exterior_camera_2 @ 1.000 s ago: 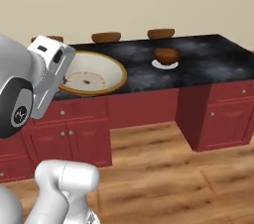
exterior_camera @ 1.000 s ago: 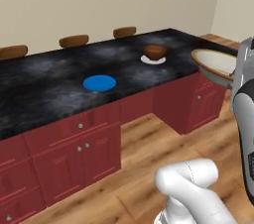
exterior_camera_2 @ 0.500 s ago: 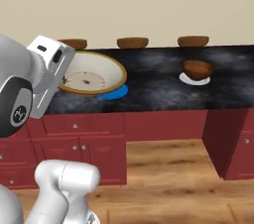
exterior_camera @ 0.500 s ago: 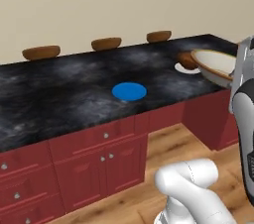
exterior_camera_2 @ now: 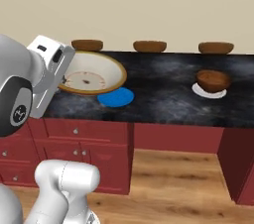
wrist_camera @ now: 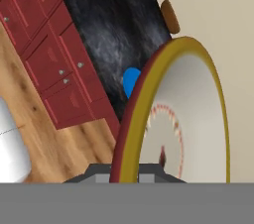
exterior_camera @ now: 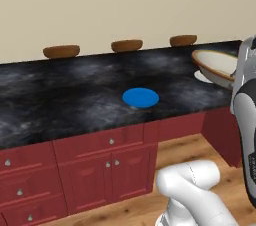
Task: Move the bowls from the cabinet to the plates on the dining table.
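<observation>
My gripper (exterior_camera_2: 64, 76) is shut on the rim of the cream-white bowl (exterior_camera_2: 92, 73) with a tan rim, which it holds tilted above the dining table (exterior_camera_2: 163, 89). In the hand view this bowl (wrist_camera: 193, 114) stands on edge right at my fingertips, with the blue plate (wrist_camera: 130, 82) beyond its rim. The blue plate (exterior_camera: 141, 97) lies bare near the table's front edge, left of the held bowl (exterior_camera: 217, 65). Farther right, the dark brown bowl (exterior_camera_2: 213, 80) sits on the white plate (exterior_camera_2: 209, 91). The cabinet is out of view.
Three brown stool tops (exterior_camera: 61, 51) (exterior_camera: 127, 45) (exterior_camera: 183, 40) line the table's far edge against the beige wall. Dark red drawers and doors with silver knobs (exterior_camera: 111, 141) run under the black top. Wood floor (exterior_camera_2: 173, 178) lies in front.
The whole picture has shifted right as the base drove left along the table. The blue plate now lies near the middle of the view. The cream-white bowl stays in my grip.
</observation>
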Robot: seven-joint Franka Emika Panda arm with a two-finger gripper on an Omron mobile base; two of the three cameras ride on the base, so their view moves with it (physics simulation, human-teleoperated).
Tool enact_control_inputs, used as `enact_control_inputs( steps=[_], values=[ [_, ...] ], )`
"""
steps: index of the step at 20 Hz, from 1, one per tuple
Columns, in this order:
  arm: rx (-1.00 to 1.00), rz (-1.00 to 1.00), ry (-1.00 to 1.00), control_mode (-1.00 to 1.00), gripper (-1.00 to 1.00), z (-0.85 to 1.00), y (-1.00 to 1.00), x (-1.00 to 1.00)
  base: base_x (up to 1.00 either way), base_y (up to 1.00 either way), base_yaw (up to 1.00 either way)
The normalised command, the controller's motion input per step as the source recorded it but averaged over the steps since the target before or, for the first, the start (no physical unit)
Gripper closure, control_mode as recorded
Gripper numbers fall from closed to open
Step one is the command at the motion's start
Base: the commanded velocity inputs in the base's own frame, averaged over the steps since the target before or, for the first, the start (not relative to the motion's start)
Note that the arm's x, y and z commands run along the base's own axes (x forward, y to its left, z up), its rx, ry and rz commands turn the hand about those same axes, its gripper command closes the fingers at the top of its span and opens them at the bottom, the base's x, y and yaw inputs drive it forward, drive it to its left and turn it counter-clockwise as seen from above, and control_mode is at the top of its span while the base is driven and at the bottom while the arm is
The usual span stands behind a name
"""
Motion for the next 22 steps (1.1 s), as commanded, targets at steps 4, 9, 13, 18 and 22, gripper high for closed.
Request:
enact_control_inputs(
  steps=[4, 9, 13, 18, 22],
  values=[
    [0.0, 0.0, 0.0, 1.0, 1.0, 0.0, 0.0, 0.0, 0.3, -0.5, 0.27],
    [0.0, 0.0, 0.0, 1.0, 1.0, 0.0, 0.0, 0.0, 0.43, -0.28, 0.27],
    [0.0, 0.0, 0.0, 1.0, 1.0, 0.0, 0.0, 0.0, 0.52, -0.15, 0.25],
    [0.0, 0.0, 0.0, 1.0, 1.0, 0.0, 0.0, 0.0, 0.34, -0.21, 0.21],
    [0.0, 0.0, 0.0, 1.0, 1.0, 0.0, 0.0, 0.0, 0.22, -0.31, 0.13]
  ],
)
